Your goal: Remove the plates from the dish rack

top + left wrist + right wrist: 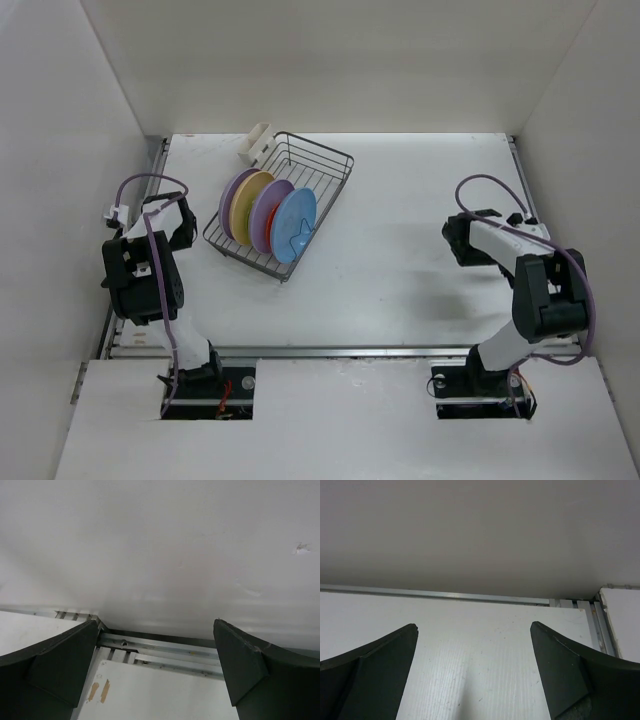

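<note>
The dark wire dish rack (330, 160) sits on the table at the back left. Plates stand on edge in it: a light blue plate (294, 224) at the front, then a lavender plate (271, 210), a tan-yellow plate (251, 198) and a second lavender plate (232, 200). A sliver of an orange-red plate (271, 239) shows between them. No lime-green plate shows. My left gripper (168, 212) is open and empty, left of the rack. My right gripper (470, 230) is open and empty, far to the right. Neither wrist view shows rack or plates; the left gripper (155, 630) and the right gripper (474, 630) each frame bare table.
A cream holder (256, 142) hangs on the rack's far left corner. White walls enclose the table on three sides. A metal rail (165, 652) runs along the table's left edge and another rail (440, 595) along the right edge.
</note>
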You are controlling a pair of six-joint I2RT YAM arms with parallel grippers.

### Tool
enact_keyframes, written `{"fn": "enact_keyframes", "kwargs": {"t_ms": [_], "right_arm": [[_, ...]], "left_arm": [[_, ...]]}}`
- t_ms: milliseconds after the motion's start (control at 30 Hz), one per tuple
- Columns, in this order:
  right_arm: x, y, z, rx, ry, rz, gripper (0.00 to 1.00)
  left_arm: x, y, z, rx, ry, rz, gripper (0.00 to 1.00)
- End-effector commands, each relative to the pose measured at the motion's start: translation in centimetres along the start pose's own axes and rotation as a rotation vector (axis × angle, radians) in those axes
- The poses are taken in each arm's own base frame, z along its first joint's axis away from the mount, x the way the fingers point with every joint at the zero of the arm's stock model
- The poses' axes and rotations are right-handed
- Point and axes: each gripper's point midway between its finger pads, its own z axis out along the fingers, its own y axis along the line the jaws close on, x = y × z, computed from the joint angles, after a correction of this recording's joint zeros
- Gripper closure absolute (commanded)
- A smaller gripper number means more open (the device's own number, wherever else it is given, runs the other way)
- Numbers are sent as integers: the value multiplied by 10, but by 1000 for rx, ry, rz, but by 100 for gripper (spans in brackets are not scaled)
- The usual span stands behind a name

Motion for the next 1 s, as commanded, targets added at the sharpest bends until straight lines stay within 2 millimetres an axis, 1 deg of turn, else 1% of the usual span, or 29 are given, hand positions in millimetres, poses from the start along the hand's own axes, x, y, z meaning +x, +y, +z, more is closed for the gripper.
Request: {"fn": "enact_keyframes", "kwargs": {"t_ms": [0, 100, 133, 200, 233, 267, 300, 333, 367, 400, 433, 467, 500, 533, 567, 600, 633, 667, 700, 733, 767, 800, 833, 867, 900, 933, 967], "right_arm": [[-42, 20, 5, -88, -191, 57, 0], [-44, 20, 7, -78, -192, 57, 0], [-45, 23, 7, -76, -193, 42, 0], [-49, 28, 6, -61, -187, -43, 0], [-60, 38, 5, -57, -189, -37, 0], [-66, 41, 1, -61, -191, -90, 0], [-69, 44, -2, -65, -183, -98, 0], [-76, 49, -10, -94, -194, -89, 0], [-90, 45, -15, -113, -202, -45, 0], [-100, 43, -21, -133, -212, -26, 0], [-120, 39, -34, -176, -220, 21, 0], [-133, 39, -41, -203, -214, 82, 0], [-142, 37, -49, -227, -194, 92, 0], [-151, 36, -58, -256, -171, 116, 0], [-162, 41, -78, -323, -117, 158, 0], [-173, 37, -86, -358, -91, 177, 0], [-178, 36, -95, -394, -82, 122, 0], [-180, 39, -114, -473, -57, 103, 0], [-189, 37, -124, -513, -42, 101, 0], [-189, 37, -133, -553, -40, 31, 0], [-190, 38, -143, -597, -30, -5, 0], [-187, 42, -167, -693, 23, -39, 0], [-188, 55, -189, -765, 82, 0, 0], [-190, 57, -201, -875, 27, -256, 0], [-167, 70, -246, -1152, 151, -359, 0], [-181, 75, -266, -1281, 185, -271, 0], [-190, 76, -278, -1359, 214, -208, 0]], "left_arm": [[-24, 27, 2, -2, -32, 206, 1], [-24, 27, 2, -2, -32, 206, 1], [-24, 27, 2, -2, -32, 206, 1], [-22, 30, 4, -16, -19, 205, 1], [-22, 30, 4, -17, -19, 205, 1], [-22, 30, 4, -17, -19, 205, 1], [-22, 30, 4, -17, -19, 205, 1], [-27, 29, 6, -21, -25, 217, 1], [-35, 26, 6, -16, -37, 243, 1], [-49, 24, 6, -11, -51, 273, 1], [-79, 21, 5, -12, -60, 349, 1], [-93, 16, 5, -11, -61, 289, 1], [-111, 20, 4, -14, -61, 332, 1], [-125, 33, 5, -25, -16, 265, 1], [-149, 37, 3, -20, -8, 181, 1], [-164, 43, 2, -17, -9, 150, 1], [-183, 59, -4, 15, 1, 240, 1], [-197, 36, -15, 95, 20, 141, 1], [-198, 26, -20, 205, 66, 213, 1], [-199, 9, -33, 430, 110, 291, 1], [-205, 3, -68, 810, 124, 344, 1], [-217, 8, -86, 933, 89, 336, 1], [-226, 15, -102, 1046, 52, 341, 1], [-237, 27, -134, 1262, 3, 333, 1], [-228, 40, -145, 1381, -52, 492, 1], [-235, 53, -161, 1500, -110, 549, 1], [-225, 63, -176, 1623, -149, 652, 1]]}}
